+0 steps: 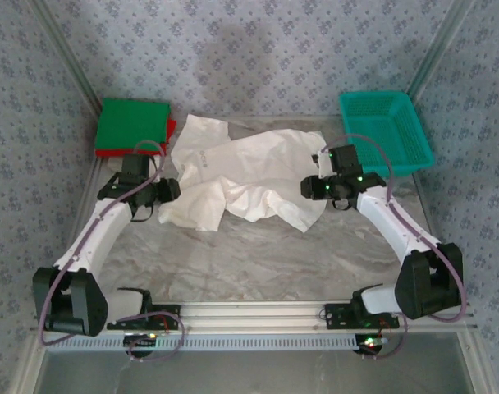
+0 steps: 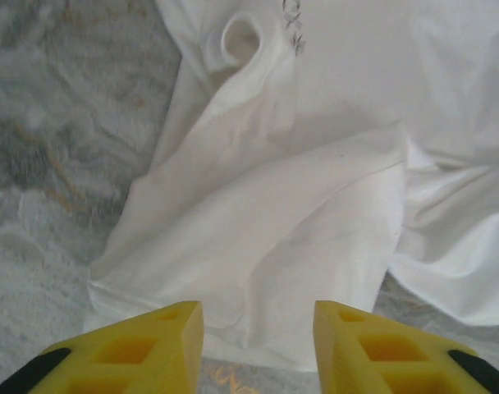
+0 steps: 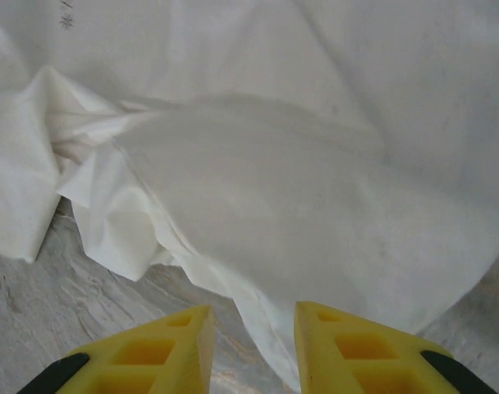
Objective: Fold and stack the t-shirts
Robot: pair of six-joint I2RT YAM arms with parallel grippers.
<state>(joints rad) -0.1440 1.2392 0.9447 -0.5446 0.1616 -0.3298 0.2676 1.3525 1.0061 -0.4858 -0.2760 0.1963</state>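
Left gripper (image 2: 258,318) has its jaws partly apart with nothing between them, moving well above the table just short of the near hem of the off-white t-shirt (image 2: 299,205); a folded-over flap lies directly ahead of it, and the neck opening (image 2: 241,37) is further ahead. Right gripper (image 3: 254,316) also stands at a moderate gap and grips nothing; a loose edge of the same shirt runs toward the gap, though I cannot tell whether it touches the fingers. The shirt is crumpled between the two grippers on the table (image 1: 258,263), doubled over itself and not flat. Beyond the left gripper, well behind it, the green t-shirt (image 1: 133,123) sits folded on the red t-shirt (image 1: 171,128), whose edge peeks out. The teal basket (image 1: 377,95) is behind the right gripper, near the shirt's far corner. Risks, as judgement: closing on the cloth here could pinch several layers at once, because the flap ahead of the left gripper is doubled, so a lift would drag a bunch instead of spreading the cloth. The right gripper may catch only the thin edge and let it slip when pulled. If the two pull unevenly, the shirt twists and the wrinkles get locked into the fold. A sweep toward the back could snag the basket or nudge the folded pair out of square. A low approach could also scrape the fingers on the table.
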